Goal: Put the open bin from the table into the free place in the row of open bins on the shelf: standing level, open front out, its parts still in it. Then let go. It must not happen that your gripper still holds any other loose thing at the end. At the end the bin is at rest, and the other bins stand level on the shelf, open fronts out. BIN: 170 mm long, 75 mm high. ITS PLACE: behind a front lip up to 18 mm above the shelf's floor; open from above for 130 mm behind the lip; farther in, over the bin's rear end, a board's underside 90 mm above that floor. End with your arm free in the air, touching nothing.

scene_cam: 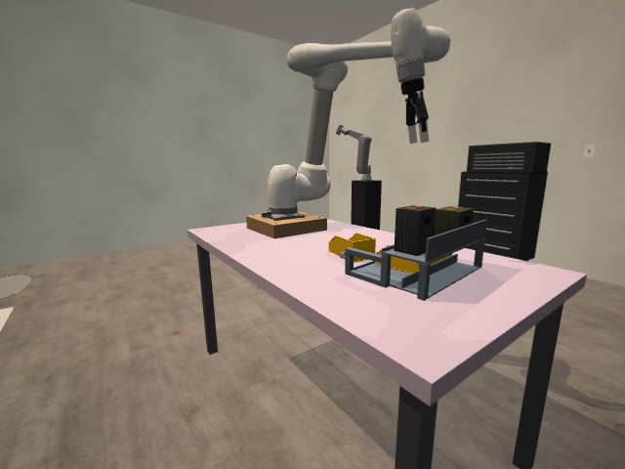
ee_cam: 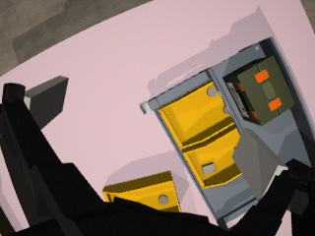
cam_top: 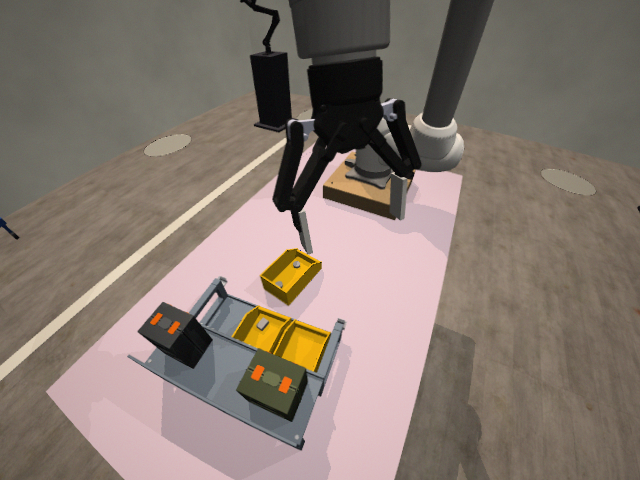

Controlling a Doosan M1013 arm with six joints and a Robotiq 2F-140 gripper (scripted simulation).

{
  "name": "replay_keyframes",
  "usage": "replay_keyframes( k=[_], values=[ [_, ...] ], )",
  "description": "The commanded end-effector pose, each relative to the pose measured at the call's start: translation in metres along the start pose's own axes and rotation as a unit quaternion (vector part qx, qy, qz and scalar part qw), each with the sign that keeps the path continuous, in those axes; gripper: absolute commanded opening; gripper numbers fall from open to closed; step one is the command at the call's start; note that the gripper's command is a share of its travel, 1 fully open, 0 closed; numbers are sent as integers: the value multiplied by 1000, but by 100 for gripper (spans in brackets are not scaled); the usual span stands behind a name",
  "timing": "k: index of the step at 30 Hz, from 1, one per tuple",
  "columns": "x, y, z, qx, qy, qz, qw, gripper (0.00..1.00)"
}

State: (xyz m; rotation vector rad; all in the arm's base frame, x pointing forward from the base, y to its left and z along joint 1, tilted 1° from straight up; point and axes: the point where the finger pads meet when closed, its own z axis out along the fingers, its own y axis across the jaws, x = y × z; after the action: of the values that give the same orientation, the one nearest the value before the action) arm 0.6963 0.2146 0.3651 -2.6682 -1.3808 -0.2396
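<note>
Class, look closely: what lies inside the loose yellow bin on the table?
The loose yellow bin holds two small grey parts; its near wall may hide any others.

Lighting even and moderately bright, from above. Soft-edged shadows lie on the table (cam_top: 403, 289) beside the shelf (cam_top: 217, 372) and beneath the gripper (cam_top: 351, 219). No glare. Textures slightly soft throughout. Wrist view: gripper (ee_cam: 152, 223) near-black, its detail lost. Top view shows wide-angle stretching near the edges.

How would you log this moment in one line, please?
end effector: open, empty, high above table | loose yellow bin: on table, parts inside | shelf: two bins, left slot free
</note>
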Motion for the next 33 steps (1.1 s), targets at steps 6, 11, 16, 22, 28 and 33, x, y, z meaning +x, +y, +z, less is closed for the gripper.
replay_keyframes(
  k=[6, 11, 16, 22, 28, 33],
  values=[
    [-42, 11, -22, -31, 37, 64, 997, 100],
    [-56, 13, -29, -41, 48, 84, 994, 100],
    [-78, 16, -39, -57, 67, 117, 989, 100],
    [-104, 19, -49, -76, 90, 155, 981, 100],
    [-121, 20, -55, -88, 104, 179, 974, 100],
    [-141, 20, -62, -102, 121, 208, 965, 100]
  ],
)
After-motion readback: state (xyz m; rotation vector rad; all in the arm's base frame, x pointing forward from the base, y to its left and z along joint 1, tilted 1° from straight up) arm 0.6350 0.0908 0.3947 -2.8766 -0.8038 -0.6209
